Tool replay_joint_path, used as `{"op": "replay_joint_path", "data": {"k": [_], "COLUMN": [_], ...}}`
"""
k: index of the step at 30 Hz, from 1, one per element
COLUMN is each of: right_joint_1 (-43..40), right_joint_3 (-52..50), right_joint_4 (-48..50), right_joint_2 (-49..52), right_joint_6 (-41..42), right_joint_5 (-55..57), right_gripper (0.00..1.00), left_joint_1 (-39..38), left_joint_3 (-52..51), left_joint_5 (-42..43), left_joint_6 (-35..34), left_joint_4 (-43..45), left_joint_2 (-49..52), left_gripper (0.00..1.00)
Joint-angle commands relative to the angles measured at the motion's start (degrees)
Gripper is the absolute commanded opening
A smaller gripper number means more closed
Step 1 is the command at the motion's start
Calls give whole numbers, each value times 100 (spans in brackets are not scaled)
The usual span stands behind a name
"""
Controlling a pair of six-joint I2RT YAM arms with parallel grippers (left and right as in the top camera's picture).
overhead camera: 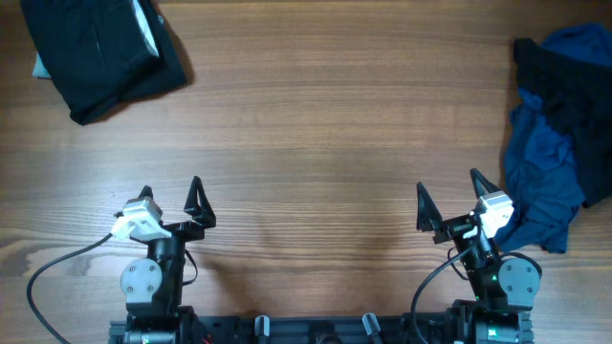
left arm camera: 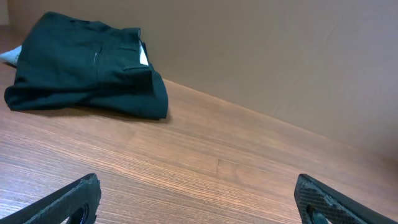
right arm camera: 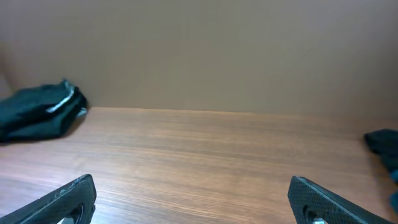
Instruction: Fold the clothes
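Two grippers wait at my edge of the table [overhead camera: 316,124] in the overhead view: the left gripper [overhead camera: 170,188] and the right gripper [overhead camera: 448,183], both spread wide, holding nothing. A folded black garment [overhead camera: 100,53] lies far left; a heap of blue and black clothes [overhead camera: 555,143] sits just beside the right arm. On the left wrist view I see the fingers [left arm camera: 68,202] wide apart and the folded garment ahead-left. On the right wrist view the fingers [right arm camera: 62,199] are equally wide and empty, with the garment far left and the heap's edge at right.

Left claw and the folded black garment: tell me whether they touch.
Apart. The overhead view shows bare wooden table between the open left claw and the folded black garment in the far corner.
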Motion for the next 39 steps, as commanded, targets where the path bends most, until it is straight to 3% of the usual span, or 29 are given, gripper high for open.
{"op": "replay_joint_path", "data": {"k": [1, 16, 22, 32, 39], "right_joint_1": [24, 24, 24, 24, 24], "right_joint_3": [-7, -7, -4, -4, 7], "right_joint_4": [-7, -9, 66, 1482, 1698], "right_joint_2": [-46, -46, -46, -46, -46], "right_joint_6": [264, 232, 957, 1113, 1237], "right_joint_5": [-205, -273, -273, -938, -1325], "right_gripper": [100, 100, 100, 100, 100], "left_joint_1": [-33, -33, -33, -33, -33], "left_joint_3": [-22, -22, -22, -22, -22], "left_joint_5": [70, 70, 70, 70, 70], "left_joint_6": [118, 118, 118, 118, 118], "left_joint_4": [-4, -4, -4, -4, -4], "left_joint_2": [-35, -35, -35, -35, -35], "left_gripper": [100, 100, 100, 100, 100]}}
